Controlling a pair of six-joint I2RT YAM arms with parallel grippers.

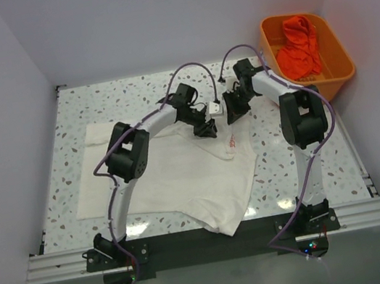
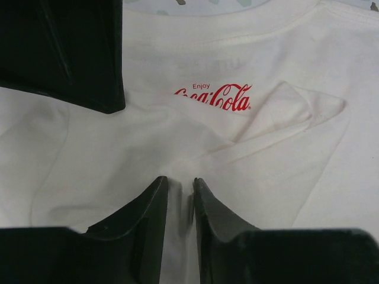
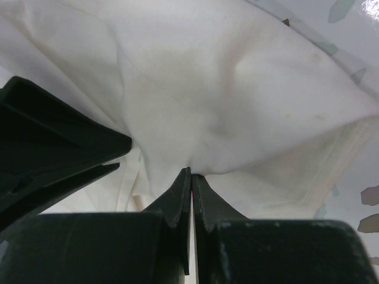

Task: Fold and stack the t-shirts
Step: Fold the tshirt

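Observation:
A white t-shirt [image 1: 196, 177] lies spread on the speckled table, its red Coca-Cola print [image 1: 229, 146] towards the right. In the left wrist view the print [image 2: 216, 97] sits just beyond my left gripper [image 2: 180, 184], whose jaws stand slightly apart over the shirt [image 2: 284, 71] with a low ridge of cloth between them. My left gripper [image 1: 207, 128] hovers at the shirt's far edge. Beside it, my right gripper [image 1: 232, 111] is shut on that edge. In its wrist view the right gripper [image 3: 192, 173] pinches a bunched peak of white cloth [image 3: 237, 89].
An orange plastic tub [image 1: 335, 68] stands at the back right with an orange-red garment [image 1: 298, 45] in it. More white cloth [image 1: 95, 166] sticks out at the left of the shirt. The two grippers are close together at the back middle of the table.

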